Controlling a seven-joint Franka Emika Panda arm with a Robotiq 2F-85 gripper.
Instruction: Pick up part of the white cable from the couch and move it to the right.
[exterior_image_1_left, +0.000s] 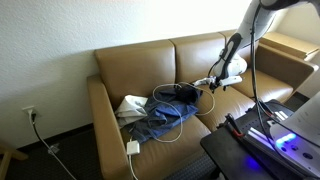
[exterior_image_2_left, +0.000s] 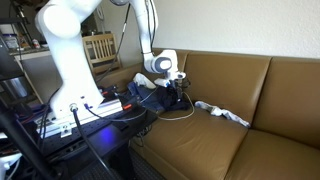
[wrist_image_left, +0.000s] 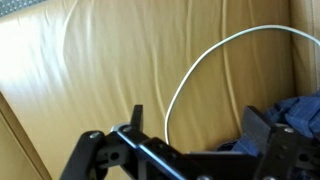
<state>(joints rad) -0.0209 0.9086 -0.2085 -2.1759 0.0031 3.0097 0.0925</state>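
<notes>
Above tan couch (wrist_image_left: 80, 60), claw (wrist_image_left: 193, 114) wide, empty; white cable (wrist_image_left: 240, 37) loops beside blue cloth (wrist_image_left: 300, 112).

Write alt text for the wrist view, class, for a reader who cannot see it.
The open gripper hangs over a tan leather couch, its jaws spread wide at the bottom of the picture. A white cable arcs up from between them to the right edge, above a blue cloth at lower right.

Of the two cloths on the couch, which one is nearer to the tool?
The blue cloth, close to the tool; the white cloth lies beyond it.
</notes>
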